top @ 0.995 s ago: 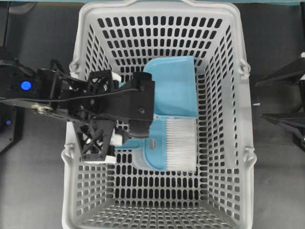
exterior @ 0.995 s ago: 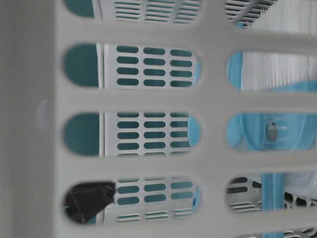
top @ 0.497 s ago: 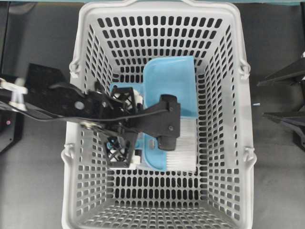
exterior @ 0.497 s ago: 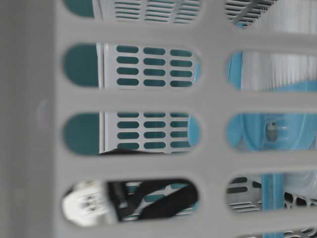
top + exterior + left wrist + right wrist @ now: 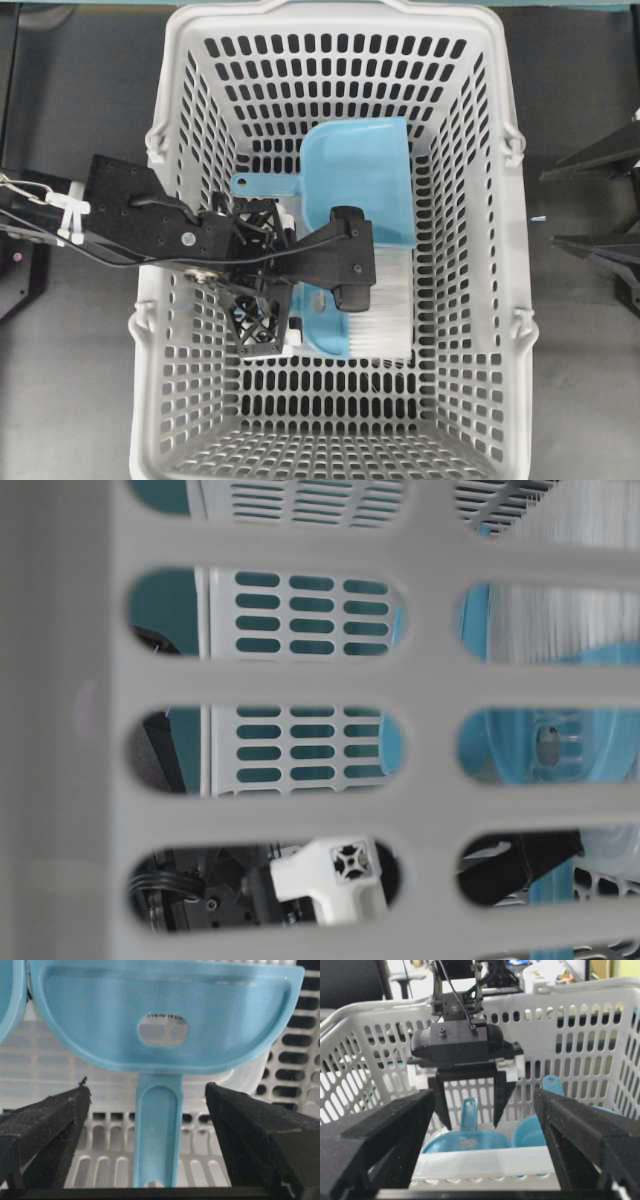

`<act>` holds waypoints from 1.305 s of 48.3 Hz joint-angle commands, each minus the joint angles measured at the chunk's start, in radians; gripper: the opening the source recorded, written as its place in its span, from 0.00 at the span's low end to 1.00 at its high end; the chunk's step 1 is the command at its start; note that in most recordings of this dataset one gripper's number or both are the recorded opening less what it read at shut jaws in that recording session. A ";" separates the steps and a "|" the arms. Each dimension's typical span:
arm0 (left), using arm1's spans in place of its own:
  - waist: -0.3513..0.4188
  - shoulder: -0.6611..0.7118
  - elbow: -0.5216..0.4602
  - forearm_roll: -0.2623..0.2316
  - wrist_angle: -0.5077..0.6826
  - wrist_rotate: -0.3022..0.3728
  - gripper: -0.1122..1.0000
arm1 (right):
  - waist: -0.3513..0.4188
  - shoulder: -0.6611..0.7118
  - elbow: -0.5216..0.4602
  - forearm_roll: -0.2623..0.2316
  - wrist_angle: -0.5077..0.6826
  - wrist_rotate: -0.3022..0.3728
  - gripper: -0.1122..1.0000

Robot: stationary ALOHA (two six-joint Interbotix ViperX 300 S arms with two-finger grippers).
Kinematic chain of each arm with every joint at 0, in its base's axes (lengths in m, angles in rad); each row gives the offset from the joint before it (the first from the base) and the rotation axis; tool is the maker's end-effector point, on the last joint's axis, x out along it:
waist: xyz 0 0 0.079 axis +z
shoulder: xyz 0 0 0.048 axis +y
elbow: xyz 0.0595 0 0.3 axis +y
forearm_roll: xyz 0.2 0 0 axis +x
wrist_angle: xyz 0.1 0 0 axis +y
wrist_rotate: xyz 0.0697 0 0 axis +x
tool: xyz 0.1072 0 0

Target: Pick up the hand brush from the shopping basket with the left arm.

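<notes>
The hand brush lies flat on the floor of the shopping basket (image 5: 175, 100), with its white bristles (image 5: 385, 315) to the right and its light-blue head (image 5: 322, 328) partly under the arm. The left arm (image 5: 345, 265) reaches in over the basket's left wall. In the left wrist view the left gripper (image 5: 148, 1091) is open, one finger on each side of the brush's thin handle (image 5: 157, 1125), with a gap on both sides, just behind the half-round head (image 5: 165, 1015). The right wrist view shows the same straddle (image 5: 471, 1126). The right gripper (image 5: 485, 1092) is open and empty outside the basket.
A larger light-blue dustpan (image 5: 365, 180) lies against the brush's far side, its handle (image 5: 255, 183) pointing left beside the arm. The basket walls surround the arm closely on the left. At table level the slotted wall (image 5: 60, 720) hides most of the brush (image 5: 560, 745).
The left arm has come down in the basket, so its open fingers now straddle the brush handle. The brush and dustpan have not moved.
</notes>
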 commanded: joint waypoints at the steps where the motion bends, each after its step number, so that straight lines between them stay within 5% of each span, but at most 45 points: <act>1: -0.002 0.000 0.000 0.003 -0.017 0.003 0.91 | 0.002 0.006 -0.014 0.002 -0.005 0.002 0.79; 22: -0.003 0.008 0.046 0.003 -0.038 0.003 0.84 | 0.002 0.006 -0.011 0.003 -0.005 0.002 0.78; 34: -0.008 0.008 0.043 0.003 -0.066 0.005 0.37 | 0.002 0.006 -0.005 0.002 -0.005 0.002 0.78; 63: -0.009 -0.095 0.051 0.003 -0.124 0.006 0.38 | 0.002 0.006 0.000 0.002 -0.005 0.002 0.78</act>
